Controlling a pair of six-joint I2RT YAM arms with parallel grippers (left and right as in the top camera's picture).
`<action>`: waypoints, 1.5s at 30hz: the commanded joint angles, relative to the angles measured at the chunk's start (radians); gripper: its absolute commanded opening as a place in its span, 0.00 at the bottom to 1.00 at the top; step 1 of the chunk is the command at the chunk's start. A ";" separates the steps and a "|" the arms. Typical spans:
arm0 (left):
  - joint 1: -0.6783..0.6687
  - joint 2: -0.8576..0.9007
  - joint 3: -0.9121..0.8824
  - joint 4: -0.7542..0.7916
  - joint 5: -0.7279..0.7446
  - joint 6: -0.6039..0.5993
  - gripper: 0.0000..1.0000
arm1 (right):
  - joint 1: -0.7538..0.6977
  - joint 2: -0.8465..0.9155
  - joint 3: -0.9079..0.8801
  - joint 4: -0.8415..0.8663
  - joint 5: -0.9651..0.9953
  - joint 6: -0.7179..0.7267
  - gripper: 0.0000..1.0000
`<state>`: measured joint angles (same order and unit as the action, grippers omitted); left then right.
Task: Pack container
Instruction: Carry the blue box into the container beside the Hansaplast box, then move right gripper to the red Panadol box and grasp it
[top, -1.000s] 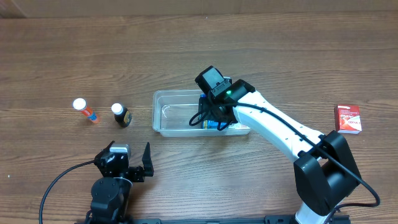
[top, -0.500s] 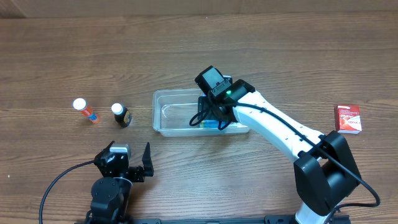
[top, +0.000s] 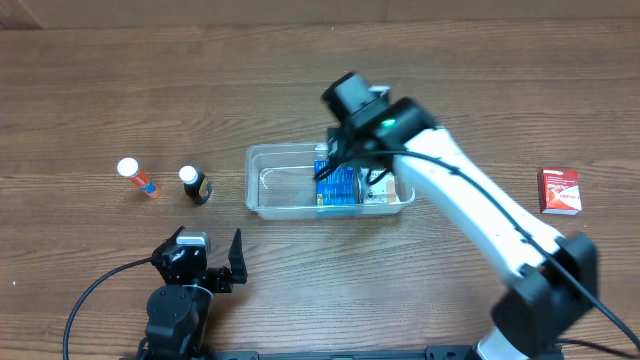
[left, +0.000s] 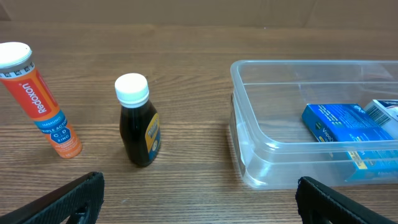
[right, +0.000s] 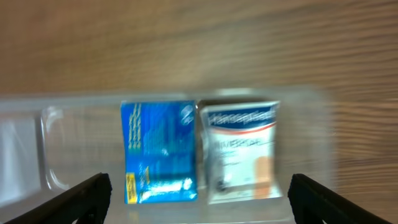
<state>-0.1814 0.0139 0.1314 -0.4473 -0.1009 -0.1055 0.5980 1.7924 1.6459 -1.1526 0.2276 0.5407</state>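
Note:
The clear plastic container (top: 270, 185) sits mid-table; it also shows in the left wrist view (left: 273, 134) and right wrist view (right: 56, 143). Inside lie a blue box (top: 337, 187) (right: 160, 149) (left: 339, 124) and a white box (top: 378, 190) (right: 239, 149), side by side at its right end. My right gripper (right: 199, 199) is open and empty, raised above the two boxes. My left gripper (left: 199, 199) is open and empty near the front edge, left of the container. An orange tube (top: 138, 178) (left: 40, 99), a dark bottle (top: 195, 185) (left: 138, 121) and a red box (top: 560, 190) are outside on the table.
The tube and the dark bottle stand left of the container, apart from each other. The red box lies near the right edge. The right arm (top: 470, 200) reaches across the table's right half to the container.
My right gripper has let go of the blue box and risen out of the container, moving back. The blue box now lies flat beside the white box. The left arm has not moved.

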 joint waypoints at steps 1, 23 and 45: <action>0.005 -0.009 -0.004 0.004 0.005 -0.014 1.00 | -0.161 -0.136 0.036 -0.031 0.041 -0.056 0.97; 0.005 -0.009 -0.004 0.004 0.005 -0.014 1.00 | -1.095 0.139 -0.024 -0.080 -0.103 -0.553 0.99; 0.005 -0.009 -0.004 0.004 0.005 -0.014 1.00 | -1.110 0.320 -0.092 0.052 -0.090 -0.548 0.88</action>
<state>-0.1814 0.0135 0.1314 -0.4469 -0.1009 -0.1055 -0.5098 2.1067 1.6009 -1.1221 0.1333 -0.0040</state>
